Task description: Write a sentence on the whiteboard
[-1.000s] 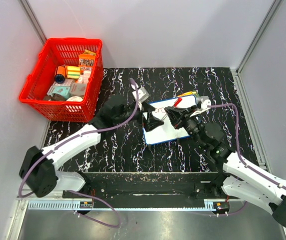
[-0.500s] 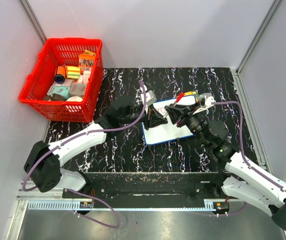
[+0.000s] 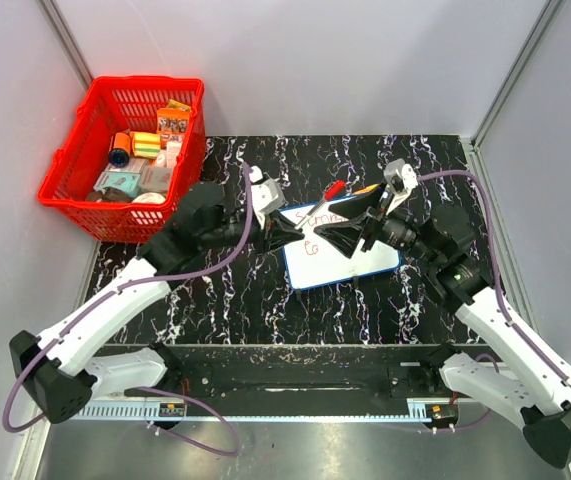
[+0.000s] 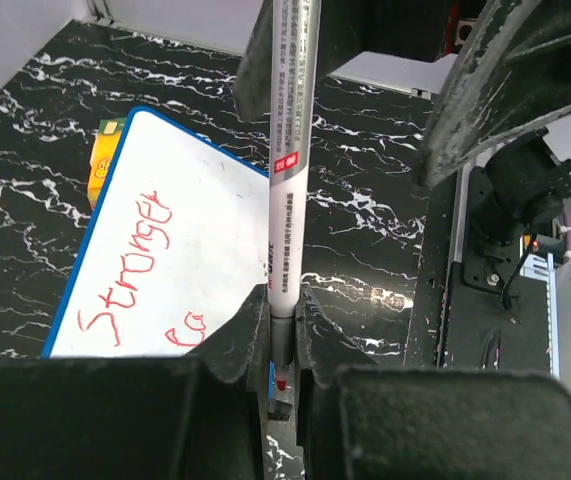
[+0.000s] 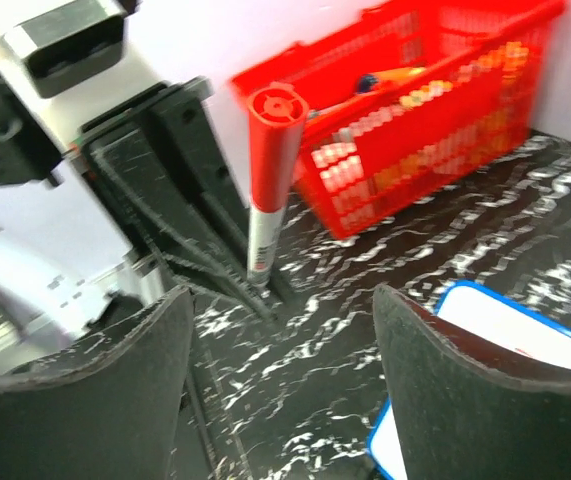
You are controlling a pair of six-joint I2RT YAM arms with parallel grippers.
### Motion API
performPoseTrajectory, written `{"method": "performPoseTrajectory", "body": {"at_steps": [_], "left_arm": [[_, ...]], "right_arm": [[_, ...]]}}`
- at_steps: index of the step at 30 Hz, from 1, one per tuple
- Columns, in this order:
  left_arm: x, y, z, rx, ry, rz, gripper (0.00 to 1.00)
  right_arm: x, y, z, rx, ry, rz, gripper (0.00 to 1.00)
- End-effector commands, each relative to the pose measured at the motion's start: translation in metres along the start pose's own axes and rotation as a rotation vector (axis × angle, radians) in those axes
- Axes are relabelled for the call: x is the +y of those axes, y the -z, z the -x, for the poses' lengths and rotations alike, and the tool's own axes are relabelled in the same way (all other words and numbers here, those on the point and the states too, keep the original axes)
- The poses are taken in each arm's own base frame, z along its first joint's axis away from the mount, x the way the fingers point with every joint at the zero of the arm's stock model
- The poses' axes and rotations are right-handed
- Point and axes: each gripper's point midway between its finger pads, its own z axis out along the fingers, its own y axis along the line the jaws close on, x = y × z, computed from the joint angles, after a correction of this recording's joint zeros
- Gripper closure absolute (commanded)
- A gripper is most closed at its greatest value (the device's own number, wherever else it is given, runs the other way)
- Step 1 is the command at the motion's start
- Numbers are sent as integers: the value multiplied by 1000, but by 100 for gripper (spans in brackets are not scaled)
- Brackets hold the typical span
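Whiteboard (image 3: 353, 264) flat beneath right gripper (image 5: 280, 385), jaws apart, empty; left gripper (image 4: 282, 345) at board's left edge, clamping marker (image 4: 289, 200).

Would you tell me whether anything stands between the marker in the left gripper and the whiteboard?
Nothing visible does. The left gripper holds the marker at the whiteboard's edge, and the white beside the red writing is bare. The open right gripper hovers near the marker's far end, above the board, so it may crowd the strokes.
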Motion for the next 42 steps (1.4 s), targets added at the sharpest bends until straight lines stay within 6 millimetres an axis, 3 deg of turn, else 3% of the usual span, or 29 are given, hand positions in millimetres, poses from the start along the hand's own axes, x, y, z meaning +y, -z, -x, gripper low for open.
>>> {"method": "performPoseTrajectory", "body": {"at_steps": [1, 2, 4, 9, 15, 21, 26, 36, 39, 40, 42], "left_arm": [[-18, 17, 11, 4, -98, -71, 100], [-20, 16, 12, 4, -99, -83, 100], [-27, 16, 12, 6, -105, -130, 100], [-37, 12, 12, 12, -116, -200, 100], [-42, 12, 14, 8, -121, -221, 100], [-46, 14, 15, 2, -133, -236, 100], [-48, 13, 14, 9, -130, -244, 100], [-52, 10, 14, 13, -130, -269, 100], [-51, 9, 13, 18, -126, -267, 100], [-51, 9, 12, 20, -124, -266, 100], [-51, 9, 11, 23, -123, -261, 100]], "right_arm": [[52, 5, 6, 57, -5, 296, 27], [62, 7, 8, 55, -17, 351, 39], [63, 4, 7, 60, -42, 365, 54], [62, 1, 13, 33, -70, 360, 67], [55, -5, 11, 34, -101, 326, 74], [49, -7, 9, 41, -98, 297, 61], [51, -9, 9, 54, -99, 315, 68], [52, -10, 7, 69, -99, 330, 65], [49, -11, 5, 77, -103, 322, 78], [47, -12, 3, 78, -105, 312, 94], [45, -12, 2, 75, -104, 302, 100]]}}
